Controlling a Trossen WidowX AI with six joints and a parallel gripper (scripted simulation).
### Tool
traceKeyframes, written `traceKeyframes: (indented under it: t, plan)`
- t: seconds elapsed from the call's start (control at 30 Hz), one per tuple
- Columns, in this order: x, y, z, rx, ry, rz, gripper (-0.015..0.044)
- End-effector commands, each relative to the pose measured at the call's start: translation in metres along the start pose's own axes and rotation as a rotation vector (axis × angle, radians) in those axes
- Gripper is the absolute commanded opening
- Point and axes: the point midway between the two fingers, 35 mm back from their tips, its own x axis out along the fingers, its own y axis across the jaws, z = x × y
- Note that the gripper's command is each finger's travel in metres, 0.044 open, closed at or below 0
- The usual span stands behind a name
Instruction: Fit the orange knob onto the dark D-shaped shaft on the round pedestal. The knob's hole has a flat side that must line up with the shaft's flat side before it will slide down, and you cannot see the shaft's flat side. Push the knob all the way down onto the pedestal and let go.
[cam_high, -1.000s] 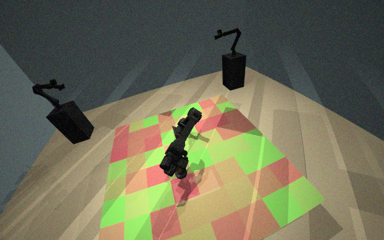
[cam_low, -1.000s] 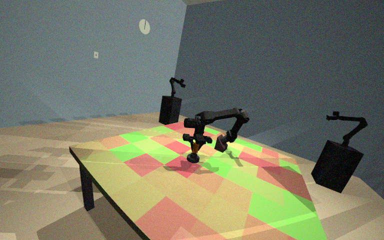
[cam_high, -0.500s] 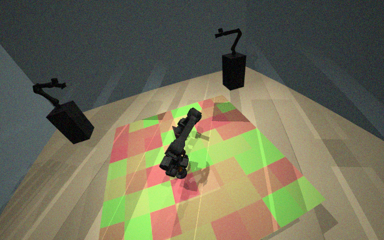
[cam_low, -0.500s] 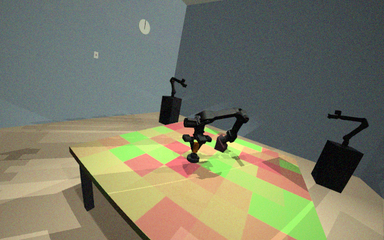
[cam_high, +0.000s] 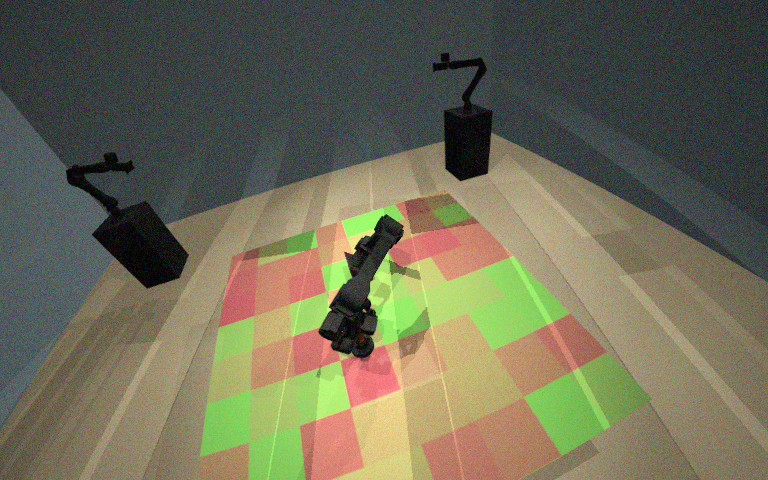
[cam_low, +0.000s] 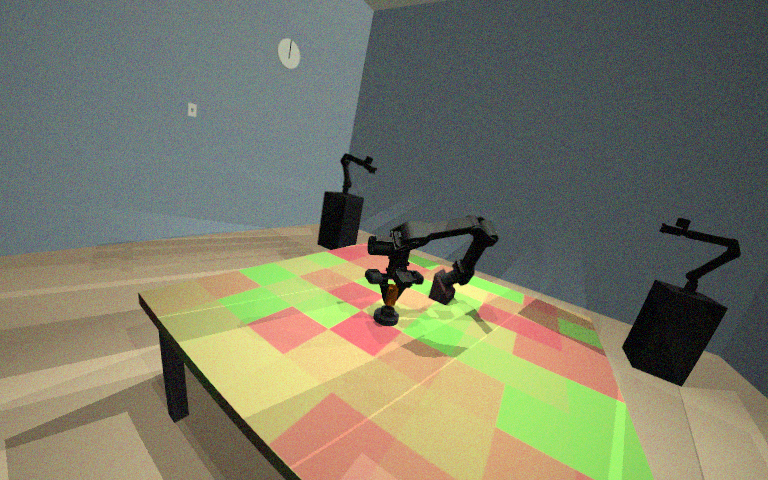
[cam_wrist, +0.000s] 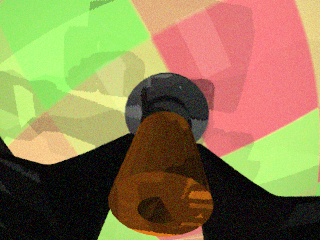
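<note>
The orange knob (cam_high: 360, 338) (cam_low: 391, 295) (cam_wrist: 161, 152) is upright between the fingers of my gripper (cam_low: 390, 300) (cam_wrist: 164, 144), which is shut on it. A dark recess shows in the knob's near end in the wrist view. The round dark pedestal (cam_high: 365, 349) (cam_low: 386, 319) (cam_wrist: 201, 111) stands on the table, directly below the knob. A narrower dark part (cam_low: 387, 309) (cam_wrist: 166, 104) shows between the knob's lower end and the pedestal's wide base, so the knob is not against that base. The shaft's flat side and the knob's lower hole are hidden; whether the shaft is inside the knob cannot be told.
The patchwork table top (cam_high: 470, 362) (cam_low: 453, 390) carries the arm's base (cam_low: 442, 287) behind the pedestal. Two other arms on black blocks (cam_high: 467, 144) (cam_high: 140, 244) (cam_low: 340, 220) (cam_low: 673, 333) stand beyond the table. Shadows lie around the pedestal.
</note>
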Motion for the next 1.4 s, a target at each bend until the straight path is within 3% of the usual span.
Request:
traceKeyframes:
  t: [0.0, 1.37]
  plan:
    - [-0.0002, -0.0004, 0.0014, -0.007, -0.001, -0.003, 0.0]
    - [0.0035, -0.0003, 0.0007, -0.035, -0.001, -0.003, 0.0]
